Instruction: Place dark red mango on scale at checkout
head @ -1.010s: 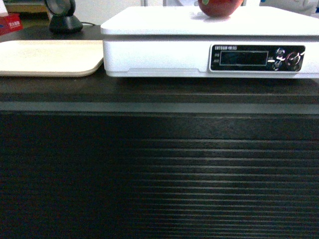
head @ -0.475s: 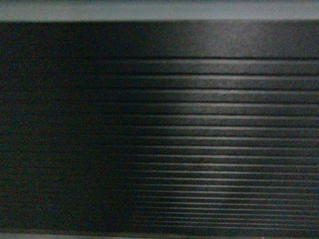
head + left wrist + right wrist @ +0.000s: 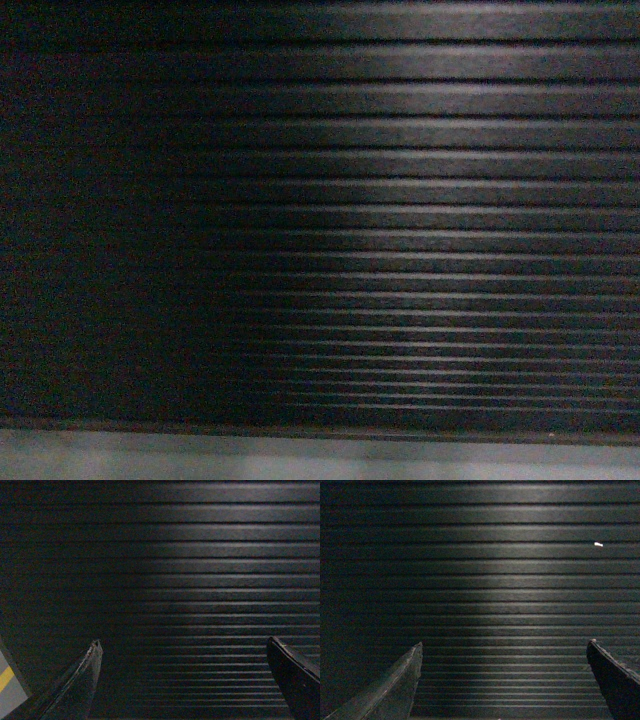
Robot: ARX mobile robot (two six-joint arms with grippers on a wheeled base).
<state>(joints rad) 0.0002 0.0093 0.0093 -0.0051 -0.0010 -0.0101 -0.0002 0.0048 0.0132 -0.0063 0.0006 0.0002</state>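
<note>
The dark red mango and the scale are out of view in every frame. The checkout's ribbed dark front panel (image 3: 400, 220) fills the head view, with its grey plinth (image 3: 320, 458) along the bottom edge. The same panel (image 3: 190, 570) fills the left wrist view, where my left gripper (image 3: 184, 642) is open with nothing between its fingers. In the right wrist view, facing the panel (image 3: 510, 580), my right gripper (image 3: 504, 642) is open too and holds nothing.
A grey floor patch with a yellow stripe (image 3: 7, 685) shows at the lower left of the left wrist view. A small white speck (image 3: 598, 544) sits on the panel in the right wrist view.
The head view has dropped from the counter top, where the mango lay on the scale, down the ribbed front panel to the grey plinth.
</note>
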